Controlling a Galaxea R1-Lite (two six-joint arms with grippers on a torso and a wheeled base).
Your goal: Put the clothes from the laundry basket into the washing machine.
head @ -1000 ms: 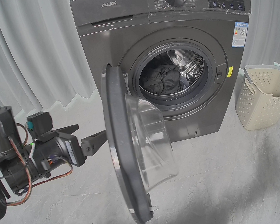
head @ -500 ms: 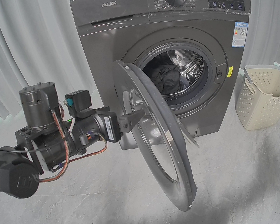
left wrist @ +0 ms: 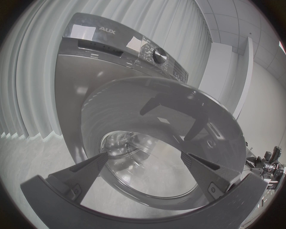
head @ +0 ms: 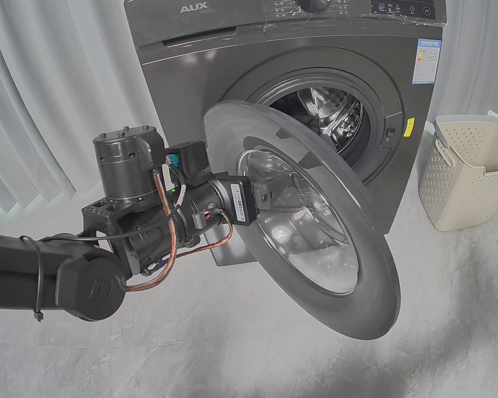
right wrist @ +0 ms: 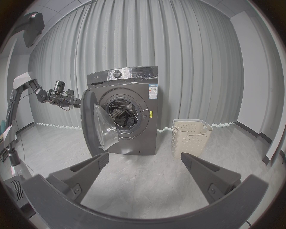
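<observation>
1. Pushed by the left arm, the door (head: 370, 276) of the washing machine (head: 209, 83) has swung from wide open and edge-on to about half shut. The left gripper (head: 274, 195) has travelled right and farther in with it.
2. Nearest, low on the right, the right gripper (right wrist: 143, 155) hangs over the grey floor (head: 227, 365), jaws spread and holding nothing.
3. The left gripper's jaws are spread too, their tips against the door's outer face beside its glass window.
4. Hinged on its left, the door faces near-left and stands in front of the lower left of the drum (head: 326, 116) opening.
5. Dark clothes (right wrist: 125, 120) lie crumpled in the bottom of the drum, a heap with no clear long axis.
6. A cream perforated laundry basket (head: 472, 170) stands mouth-up on the floor, just right of the machine and apart from it.
7. Farthest back hangs a pale pleated curtain (head: 21, 91).
</observation>
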